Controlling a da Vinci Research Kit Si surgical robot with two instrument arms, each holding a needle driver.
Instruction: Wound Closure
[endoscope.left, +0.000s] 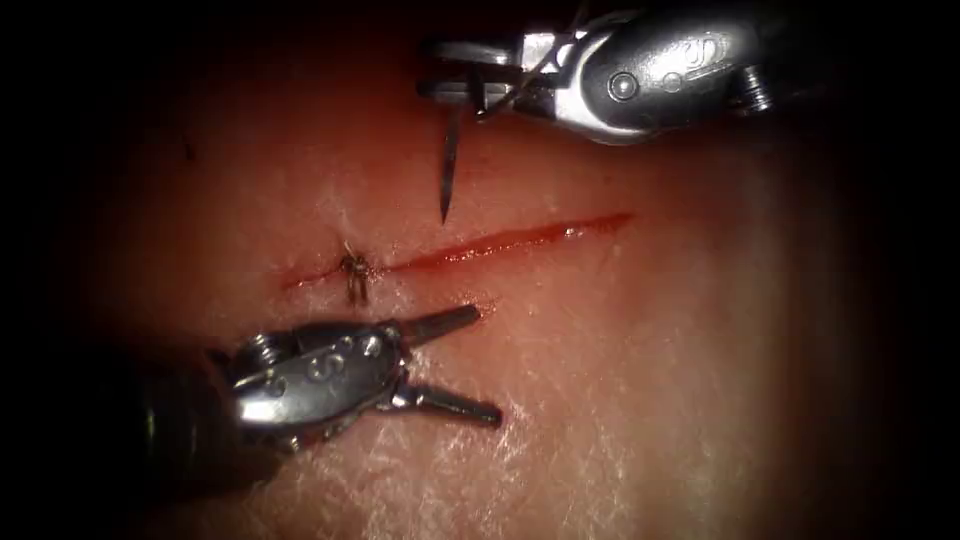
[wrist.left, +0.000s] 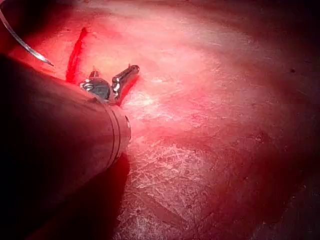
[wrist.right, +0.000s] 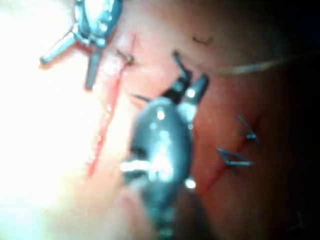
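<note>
The tissue (endoscope.left: 620, 380) bears a thin red cut (endoscope.left: 500, 240) that runs left to right, with one knotted stitch (endoscope.left: 352, 270) near its left end. My right tool (endoscope.left: 455, 75) is shut on the curved needle (endoscope.left: 448, 160) near its back end. The needle is out of the tissue, its tip hanging just above the cut, right of the stitch. Thread (endoscope.left: 540, 68) trails across the right tool's jaws. My left tool (endoscope.left: 485, 365) lies on the near side of the cut, open and holding nothing. The left wrist view shows the needle (wrist.left: 20, 42), the cut (wrist.left: 75, 57) and the left tool (wrist.left: 112, 75).
In the right wrist view the right tool (wrist.right: 187, 82) is beside the cut (wrist.right: 107, 115), with the open left tool (wrist.right: 67, 72) and the knotted stitch (wrist.right: 127, 57) beyond. A second line with several stitches (wrist.right: 235, 157) lies further off. Thread (wrist.right: 250, 67) runs away sideways.
</note>
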